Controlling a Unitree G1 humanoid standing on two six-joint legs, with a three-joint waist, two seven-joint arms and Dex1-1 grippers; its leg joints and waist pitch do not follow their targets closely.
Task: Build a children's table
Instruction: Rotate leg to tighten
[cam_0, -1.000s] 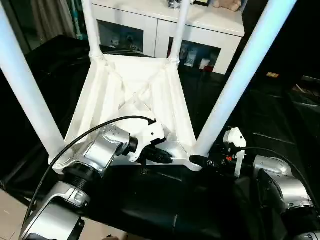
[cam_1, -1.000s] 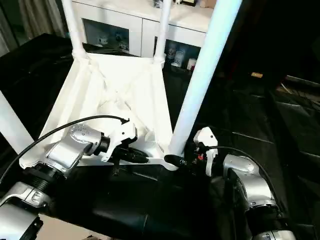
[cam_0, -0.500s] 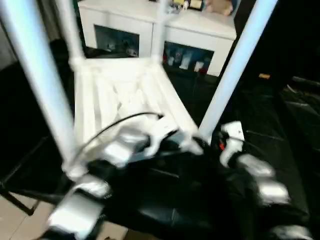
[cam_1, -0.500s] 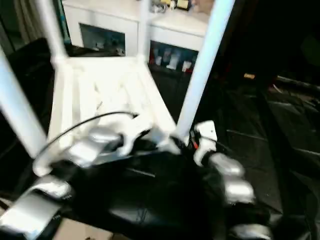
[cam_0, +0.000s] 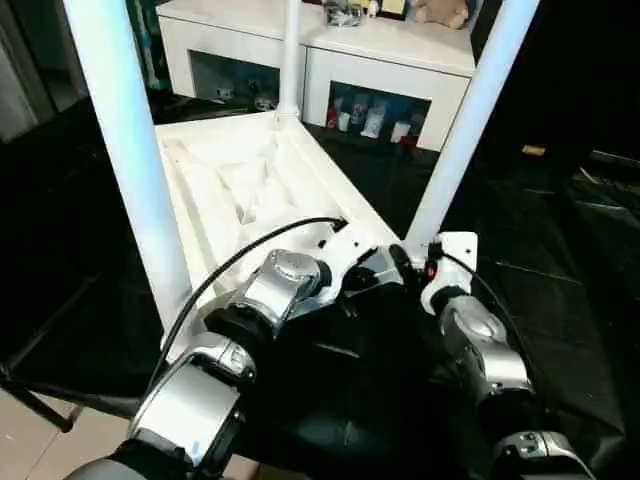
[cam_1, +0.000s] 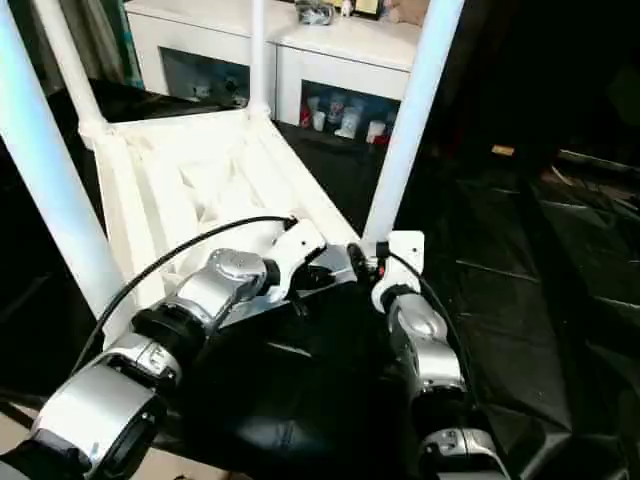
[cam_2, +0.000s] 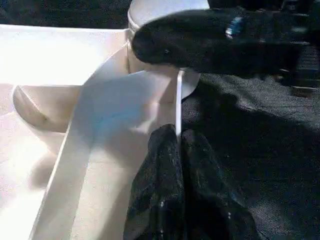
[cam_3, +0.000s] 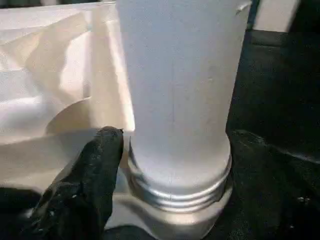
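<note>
I had the tabletop (cam_0: 240, 185) lying upside down on the black bench (cam_0: 560, 330), legs standing up. My left hand (cam_2: 177, 150) pinched its edge rib to steady it; my right hand (cam_3: 165, 145) straddled the near leg (cam_3: 175, 95) at its socket, seating it.

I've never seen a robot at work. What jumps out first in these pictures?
An upside-down white tabletop lies on a black surface, its legs pointing up. The left gripper pinches the tabletop's thin near rim, and the right gripper straddles the base of the near right leg. Behind stands a white glass-door cabinet.
</note>
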